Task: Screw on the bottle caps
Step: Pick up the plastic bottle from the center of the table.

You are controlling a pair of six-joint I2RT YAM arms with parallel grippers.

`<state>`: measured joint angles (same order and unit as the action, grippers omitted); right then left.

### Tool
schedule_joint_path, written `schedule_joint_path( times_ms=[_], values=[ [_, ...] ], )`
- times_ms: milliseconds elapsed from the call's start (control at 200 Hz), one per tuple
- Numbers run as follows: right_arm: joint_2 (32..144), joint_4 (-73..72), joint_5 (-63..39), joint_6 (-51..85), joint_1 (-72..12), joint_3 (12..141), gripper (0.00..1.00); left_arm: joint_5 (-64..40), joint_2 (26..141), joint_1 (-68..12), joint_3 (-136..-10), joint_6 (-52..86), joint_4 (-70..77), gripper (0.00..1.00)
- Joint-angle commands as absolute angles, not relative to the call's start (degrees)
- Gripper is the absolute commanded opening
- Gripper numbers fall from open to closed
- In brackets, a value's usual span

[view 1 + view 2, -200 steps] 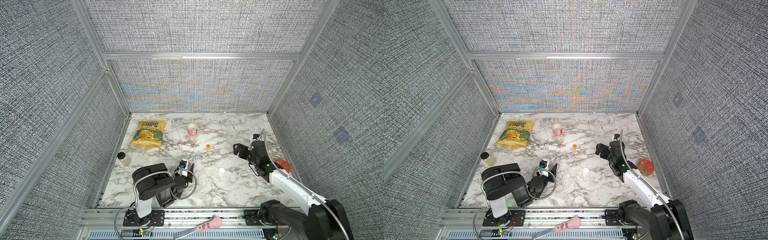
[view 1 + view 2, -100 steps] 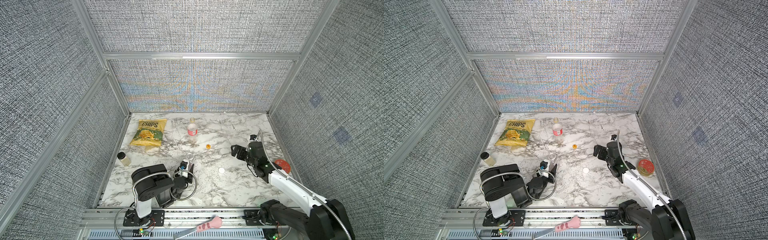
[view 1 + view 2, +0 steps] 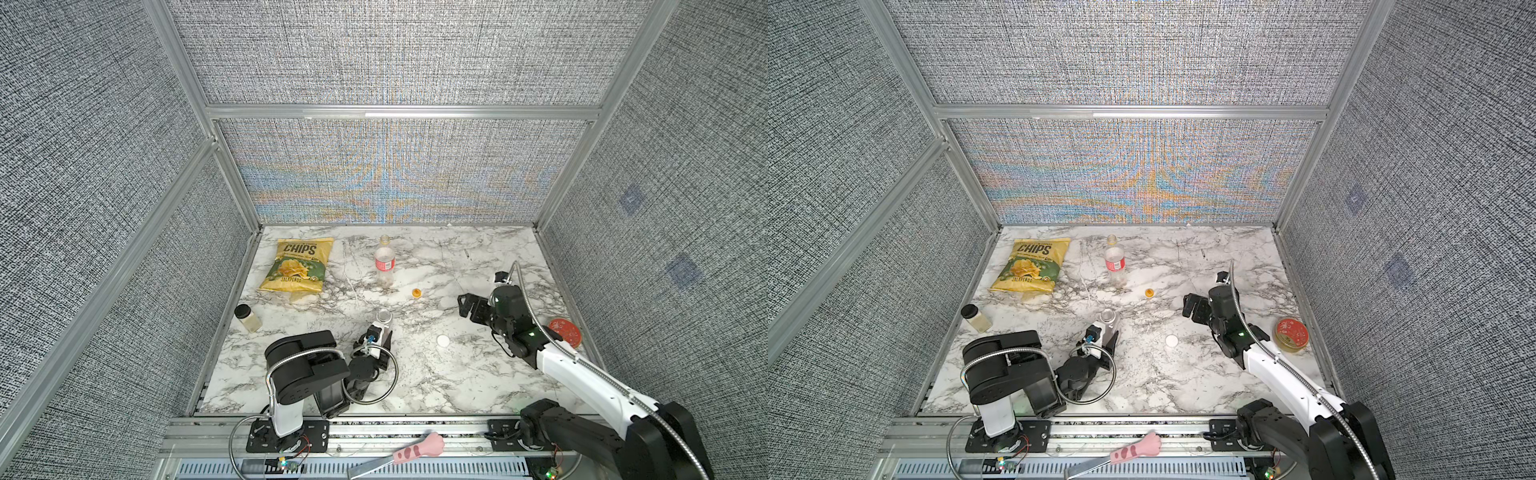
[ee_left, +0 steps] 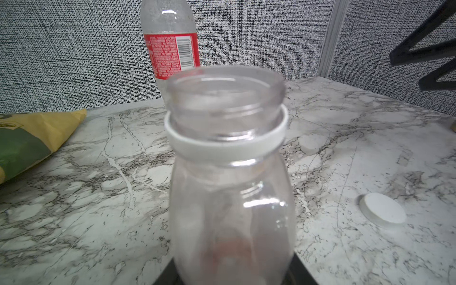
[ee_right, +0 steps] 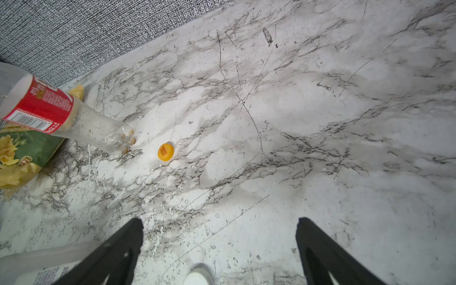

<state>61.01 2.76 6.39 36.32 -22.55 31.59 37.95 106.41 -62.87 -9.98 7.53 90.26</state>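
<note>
The short pink-tinted bottle (image 3: 384,321) (image 4: 232,197) stands upright at front centre with its mouth uncapped and a white ring on its neck. My left gripper (image 3: 379,337) (image 4: 232,271) is shut on its lower body. The tall red-label bottle (image 3: 384,262) (image 5: 49,111) stands uncapped further back. The orange cap (image 3: 416,293) (image 5: 165,152) lies to its right. The white cap (image 3: 443,340) (image 4: 382,212) lies flat between the arms. My right gripper (image 3: 467,307) (image 5: 220,222) hangs open above the table, just beyond the white cap and right of the orange cap, with nothing between its fingers.
A yellow chips bag (image 3: 299,266) lies at the back left. A small black-lidded jar (image 3: 247,318) stands near the left wall. A round red tin lid (image 3: 564,331) sits by the right wall, beside the right arm. A pink-handled tool (image 3: 411,449) rests on the front rail.
My right gripper has drifted a little to the left, toward the middle of the table, still open. The left gripper and its bottle have shifted slightly to the right and toward the front.
</note>
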Motion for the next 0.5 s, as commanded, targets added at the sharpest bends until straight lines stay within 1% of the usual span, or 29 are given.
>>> schedule_joint_path(
  times_ms=[0,85,495],
  values=[
    [59.8,4.13,7.18,36.11,-22.85,30.38,0.99,38.67,106.56,-62.84,-9.93,6.99,93.34,0.44],
    [59.13,4.42,7.21,36.28,-23.14,29.88,0.99,38.85,106.57,-62.87,-9.93,7.32,93.36,0.42],
    [59.09,5.02,7.76,36.56,-24.7,29.77,0.99,39.11,106.7,-63.08,-10.38,7.09,93.35,0.39]
  ],
)
